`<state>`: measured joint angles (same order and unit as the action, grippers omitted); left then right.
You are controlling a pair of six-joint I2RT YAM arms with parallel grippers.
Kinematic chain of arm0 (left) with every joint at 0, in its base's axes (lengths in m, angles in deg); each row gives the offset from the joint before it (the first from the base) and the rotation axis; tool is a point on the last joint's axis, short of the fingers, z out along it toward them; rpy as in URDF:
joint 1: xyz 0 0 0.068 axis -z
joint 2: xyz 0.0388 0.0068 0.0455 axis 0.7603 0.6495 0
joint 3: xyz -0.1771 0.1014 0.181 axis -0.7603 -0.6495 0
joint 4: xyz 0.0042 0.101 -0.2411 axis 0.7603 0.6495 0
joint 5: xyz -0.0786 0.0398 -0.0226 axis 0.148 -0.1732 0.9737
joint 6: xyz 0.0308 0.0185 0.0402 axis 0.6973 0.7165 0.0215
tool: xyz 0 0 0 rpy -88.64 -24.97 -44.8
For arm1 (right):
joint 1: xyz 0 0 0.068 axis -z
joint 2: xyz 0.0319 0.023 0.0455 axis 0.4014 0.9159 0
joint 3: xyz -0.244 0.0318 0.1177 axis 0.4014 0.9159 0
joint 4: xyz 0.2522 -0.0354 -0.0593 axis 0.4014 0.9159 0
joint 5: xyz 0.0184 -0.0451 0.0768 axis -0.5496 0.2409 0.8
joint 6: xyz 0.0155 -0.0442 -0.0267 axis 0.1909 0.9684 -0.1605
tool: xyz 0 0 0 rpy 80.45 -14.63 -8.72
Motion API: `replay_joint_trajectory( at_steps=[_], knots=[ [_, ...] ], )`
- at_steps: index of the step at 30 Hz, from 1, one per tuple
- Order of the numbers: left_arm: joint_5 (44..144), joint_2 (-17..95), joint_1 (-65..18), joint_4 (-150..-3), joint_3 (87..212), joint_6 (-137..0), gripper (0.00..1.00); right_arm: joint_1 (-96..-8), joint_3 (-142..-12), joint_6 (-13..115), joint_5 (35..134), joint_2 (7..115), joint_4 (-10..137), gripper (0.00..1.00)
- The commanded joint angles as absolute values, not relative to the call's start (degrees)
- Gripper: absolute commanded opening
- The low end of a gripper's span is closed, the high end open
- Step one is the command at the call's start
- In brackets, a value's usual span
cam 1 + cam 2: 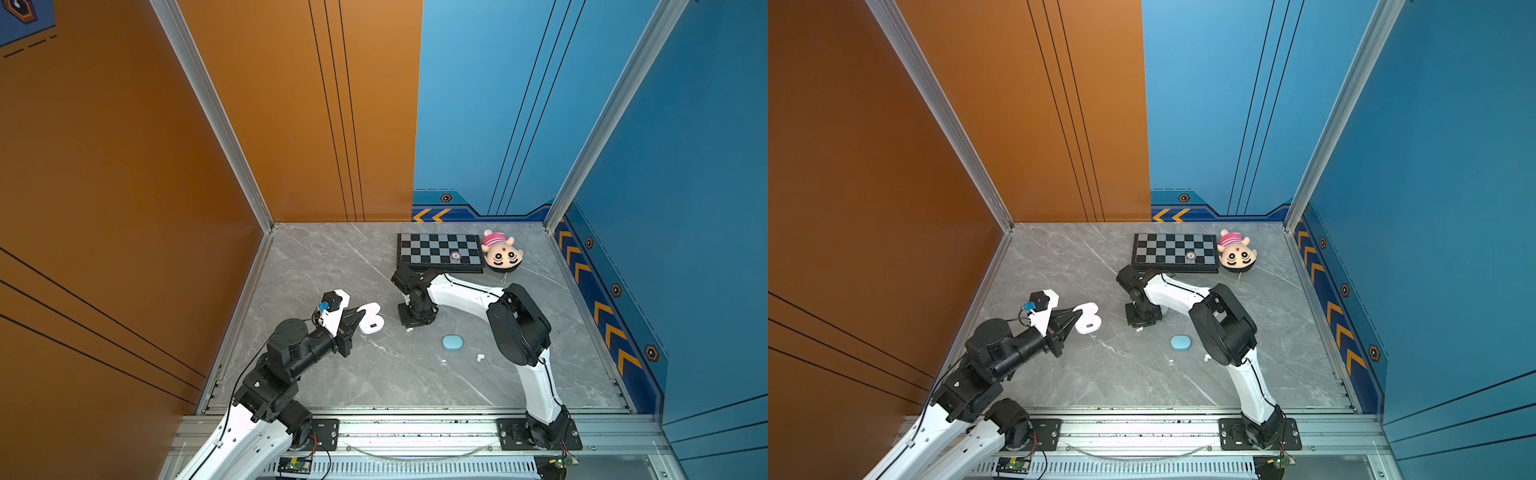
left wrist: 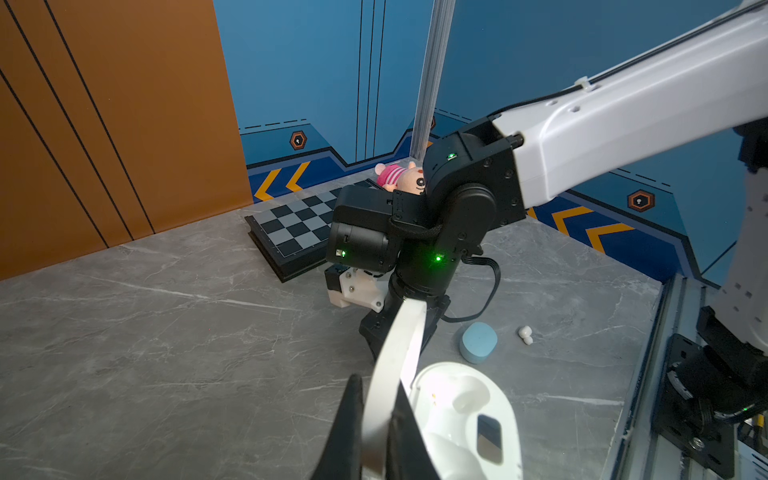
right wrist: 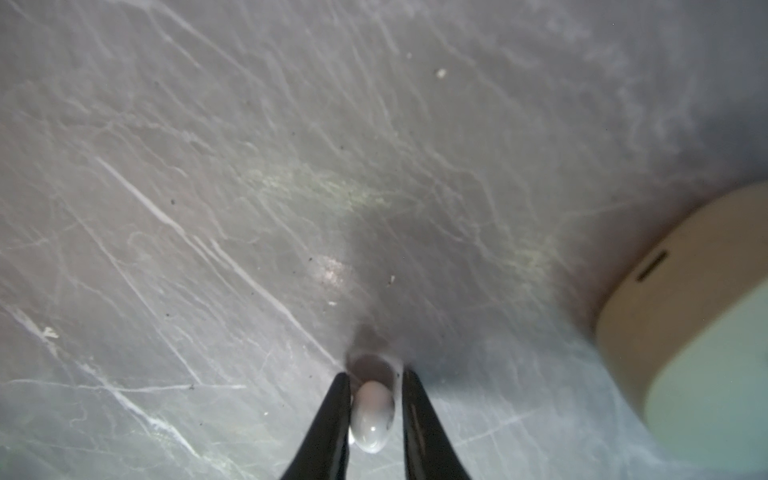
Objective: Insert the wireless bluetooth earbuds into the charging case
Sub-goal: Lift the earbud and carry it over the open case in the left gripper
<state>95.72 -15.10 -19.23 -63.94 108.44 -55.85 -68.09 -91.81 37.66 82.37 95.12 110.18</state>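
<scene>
Nearest us is the rail (image 1: 415,432), carrying both arm bases. Just past it on the table (image 1: 332,374), right of centre, a bud lies loose. A single bud (image 1: 444,360) sits a little to its left. Next out is the blue case (image 1: 453,342), lid down, flat on the marble.

Farther still, the right gripper (image 3: 372,376) points straight down near the table's middle. Its jaws stand a narrow gap apart, straddling a white bud (image 3: 372,415) that rests on the surface. One finger looks to be against it and a sliver of table shows at the other — so no firm pinch.

Over on the left, at about the same depth, the left gripper (image 1: 360,313) is clamped tight on the raised lid (image 2: 399,353) of the white case (image 1: 371,322). The case hangs open with its base above the table.

At the far wall — the chessboard (image 1: 440,251), and just to its right a plush toy (image 1: 500,253), lying down.
</scene>
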Motion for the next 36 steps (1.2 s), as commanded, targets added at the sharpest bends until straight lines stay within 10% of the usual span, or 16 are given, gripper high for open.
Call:
replay_joint_trajectory(
  at_steps=[1,36],
  knots=[
    [96.14,-15.07,-19.79,-64.94,110.23,-55.25,0.00,-69.16,-92.88,38.03,82.11,97.50,111.39,0.21],
    [98.15,6.97,-19.19,-91.42,108.77,-53.58,0.00,-63.47,-94.85,40.52,94.27,63.25,111.41,0.09]
  ],
)
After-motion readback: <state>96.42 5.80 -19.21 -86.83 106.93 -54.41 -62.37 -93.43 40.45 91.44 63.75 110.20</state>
